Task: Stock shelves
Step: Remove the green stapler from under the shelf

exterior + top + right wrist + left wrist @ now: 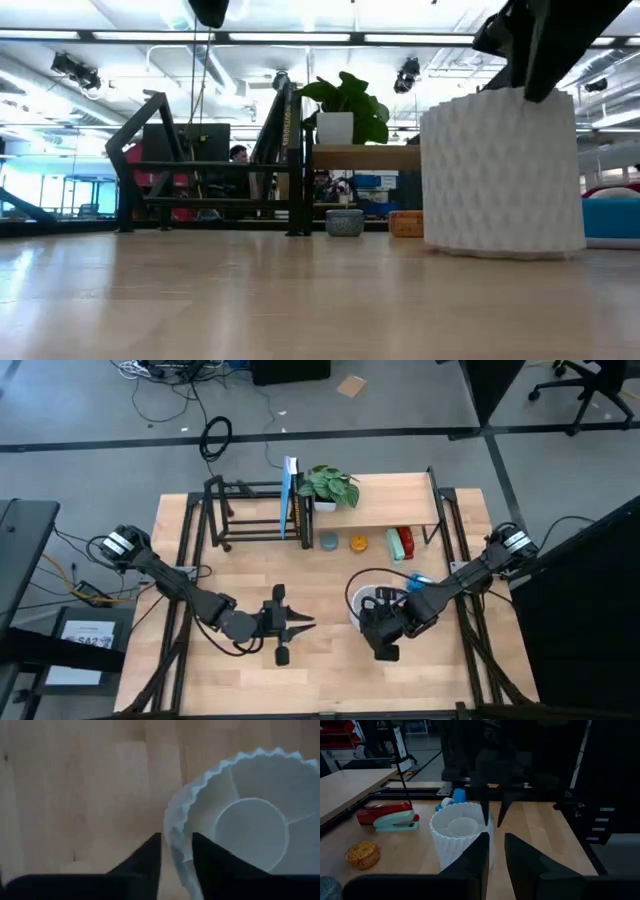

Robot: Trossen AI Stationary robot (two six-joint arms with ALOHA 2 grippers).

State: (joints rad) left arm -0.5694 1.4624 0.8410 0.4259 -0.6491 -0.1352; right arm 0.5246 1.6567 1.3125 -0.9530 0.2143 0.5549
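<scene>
Gripping: right claw has its two dark fingers closed down to a narrow gap over the wavy rim of the white ribbed cup, one finger inside the wall and one outside.
Cup: stands upright on the tabletop, in front of the plank-top stand.
Left claw: hangs empty over the tabletop beside the cup, pointed toward it, its fingers parted only a little.
Plank-top stand: sits at the tabletop's far edge behind the cup; a potted plant stands on its plank.
Under the plank: a grey dish, a yellow round thing, a teal stapler and a red stapler lie on the tabletop.
Black rod rack: stands just beside the stand, on the left arm's side; a blue book stands upright between them.
</scene>
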